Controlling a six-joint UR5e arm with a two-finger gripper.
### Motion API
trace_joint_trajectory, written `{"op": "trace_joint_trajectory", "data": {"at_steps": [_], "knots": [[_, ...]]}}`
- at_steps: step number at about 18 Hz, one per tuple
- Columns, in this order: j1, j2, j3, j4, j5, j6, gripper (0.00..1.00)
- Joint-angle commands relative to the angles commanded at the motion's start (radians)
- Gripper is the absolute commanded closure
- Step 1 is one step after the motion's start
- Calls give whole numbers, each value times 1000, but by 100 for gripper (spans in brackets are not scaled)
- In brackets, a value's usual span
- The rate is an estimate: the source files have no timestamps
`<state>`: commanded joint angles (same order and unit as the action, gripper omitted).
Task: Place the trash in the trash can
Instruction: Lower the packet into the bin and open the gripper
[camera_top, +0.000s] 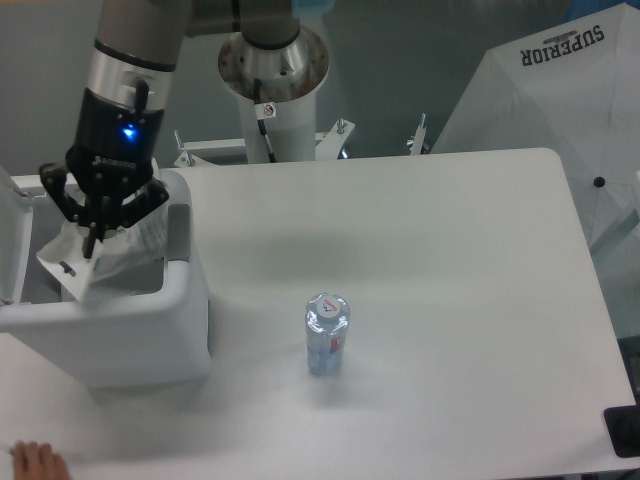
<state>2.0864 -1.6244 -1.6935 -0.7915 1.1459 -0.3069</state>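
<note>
From the fixed camera, the gripper (93, 232) hangs over the open bin (130, 325) at the table's (450, 300) left edge, its fingers pinched on the white pouch (70, 262), which dangles inside the opening. The bottle (326, 333) stands upright mid-table, well apart from the bin. A hand (38, 462) shows at the bottom left corner.

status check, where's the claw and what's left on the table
Claw over the trash can, shut on the white pouch. Water bottle upright mid-table, untouched. A hand shows at the table's near-left edge.
</note>
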Motion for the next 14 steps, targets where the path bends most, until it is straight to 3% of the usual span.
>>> {"op": "trace_joint_trajectory", "data": {"at_steps": [11,13,14], "knots": [[-17,-32,-31,-9,2,114,70],[-15,-12,-23,-9,2,118,53],[-14,7,-22,-9,2,121,39]]}}
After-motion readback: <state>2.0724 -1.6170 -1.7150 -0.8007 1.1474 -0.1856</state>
